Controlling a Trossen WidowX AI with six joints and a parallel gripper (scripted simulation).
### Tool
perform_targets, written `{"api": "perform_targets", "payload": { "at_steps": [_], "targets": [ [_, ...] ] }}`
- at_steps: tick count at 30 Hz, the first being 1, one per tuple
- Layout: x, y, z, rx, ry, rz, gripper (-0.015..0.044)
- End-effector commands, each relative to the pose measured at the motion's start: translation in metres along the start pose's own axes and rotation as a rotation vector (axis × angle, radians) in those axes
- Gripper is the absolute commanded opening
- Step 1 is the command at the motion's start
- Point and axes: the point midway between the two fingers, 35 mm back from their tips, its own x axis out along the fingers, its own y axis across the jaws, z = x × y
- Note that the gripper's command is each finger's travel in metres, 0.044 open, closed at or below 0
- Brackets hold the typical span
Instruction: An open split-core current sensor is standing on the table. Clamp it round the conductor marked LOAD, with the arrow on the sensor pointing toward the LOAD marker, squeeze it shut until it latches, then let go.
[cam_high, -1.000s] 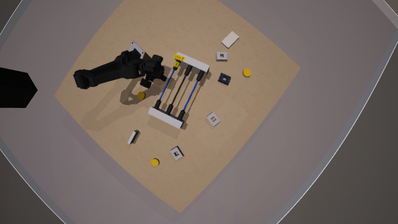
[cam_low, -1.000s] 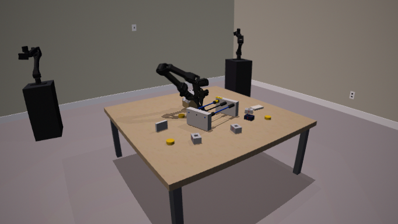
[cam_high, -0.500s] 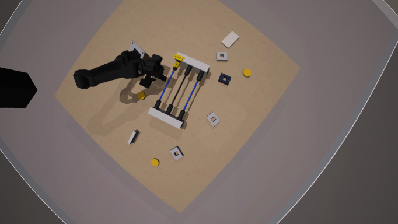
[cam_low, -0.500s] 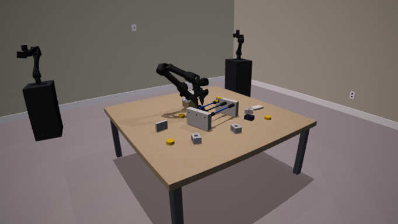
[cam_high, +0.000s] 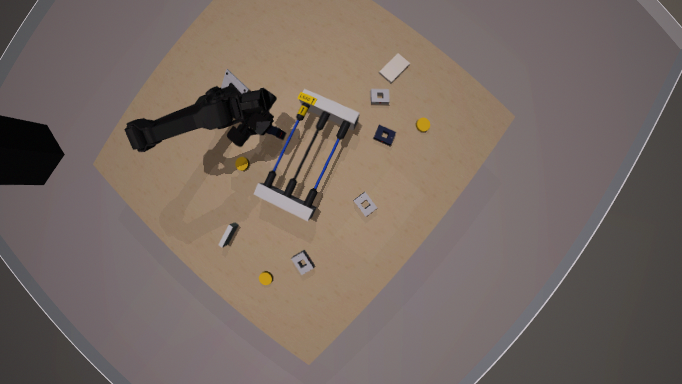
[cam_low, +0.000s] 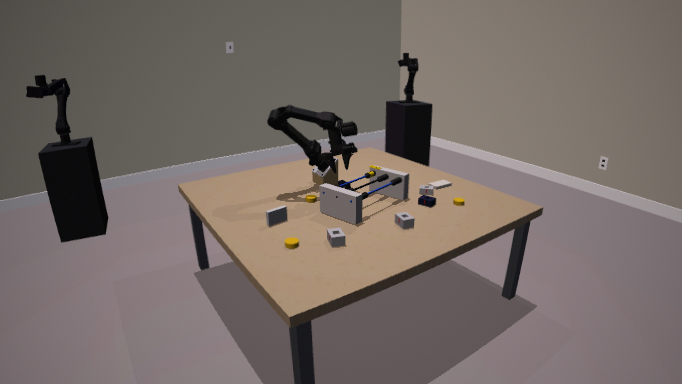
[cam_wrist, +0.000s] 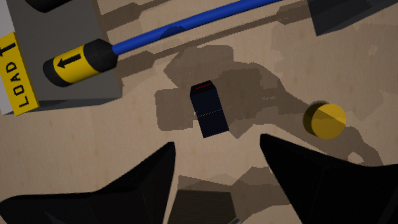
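The dark navy split-core sensor (cam_wrist: 214, 122) (cam_high: 276, 132) is beside the blue LOAD conductor (cam_wrist: 200, 22) (cam_high: 286, 145) (cam_low: 356, 180), not round it. A thin seam crosses its side, and a red mark shows on its end face in the wrist view. Whether its jaw is open or latched cannot be told. The yellow LOAD marker (cam_wrist: 18, 75) (cam_high: 307, 99) is on one end block, and a yellow sleeve (cam_wrist: 74, 65) with an arrow is on the conductor. My gripper (cam_wrist: 217, 143) (cam_low: 340, 169) is open and empty, its fingertips apart from the sensor and short of it.
Two pale end blocks (cam_high: 330, 107) (cam_high: 285, 201) hold three conductors. Another navy block (cam_high: 390, 139) and grey blocks (cam_high: 380, 102) (cam_high: 370, 210) (cam_high: 303, 270) lie beyond. Yellow discs (cam_high: 242, 164) (cam_high: 423, 124) (cam_high: 265, 278), a white plate (cam_high: 395, 68) and a small panel (cam_high: 227, 236) are on the table.
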Motion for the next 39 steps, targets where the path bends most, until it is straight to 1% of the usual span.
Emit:
{"api": "perform_targets", "payload": {
  "at_steps": [1, 9, 11, 21, 39],
  "targets": [
    [-0.003, 0.001, 0.008, 0.396, 0.062, -0.024, 0.0320],
    [0.001, 0.004, 0.022, 1.179, 0.145, -0.149, 0.0320],
    [0.001, 0.005, 0.024, 1.308, 0.152, -0.179, 0.0320],
    [0.004, 0.005, 0.023, 1.324, 0.153, -0.182, 0.0320],
    [0.033, 0.005, 0.019, 1.324, 0.153, -0.180, 0.0320]
  ]
}}
